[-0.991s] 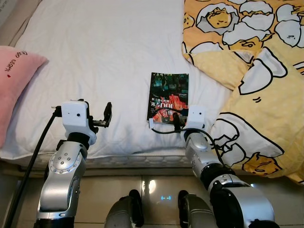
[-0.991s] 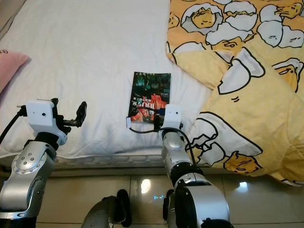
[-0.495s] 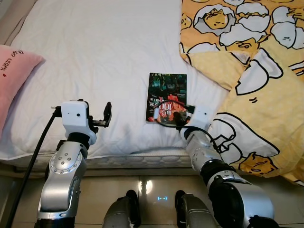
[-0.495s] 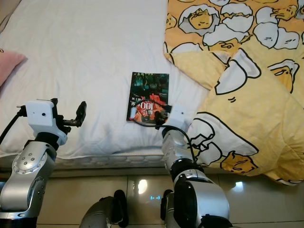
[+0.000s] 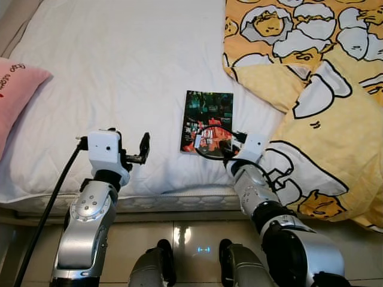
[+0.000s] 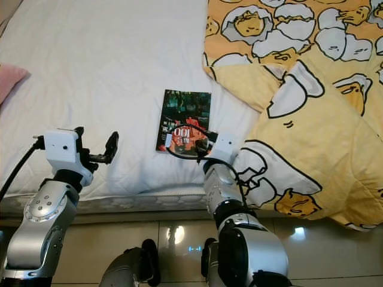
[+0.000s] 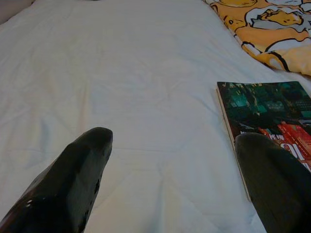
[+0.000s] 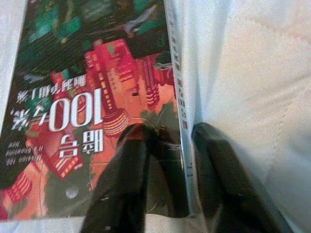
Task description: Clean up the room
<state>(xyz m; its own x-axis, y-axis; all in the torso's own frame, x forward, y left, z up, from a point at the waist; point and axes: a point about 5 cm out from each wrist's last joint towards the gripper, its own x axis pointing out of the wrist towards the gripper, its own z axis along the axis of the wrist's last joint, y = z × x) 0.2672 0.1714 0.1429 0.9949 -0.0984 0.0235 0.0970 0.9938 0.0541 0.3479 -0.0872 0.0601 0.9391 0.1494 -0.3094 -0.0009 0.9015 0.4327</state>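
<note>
Jaws of your right gripper (image 8: 167, 145) straddle the spine edge of the book (image 5: 207, 118), one finger on the red cover, the other on the white sheet (image 5: 119, 72) beside it, not yet clenched on anything. That book lies flat near the bed's front edge, just beside the yellow egg-print duvet (image 5: 317, 107). Close now and you likely pinch only the cover, so the pages fan open, or you bunch the sheet with it. Your left gripper (image 5: 143, 150) hovers over bare sheet, jaws spread wide, well apart from the book. A pink pillow (image 5: 15, 89) sits far left.
</note>
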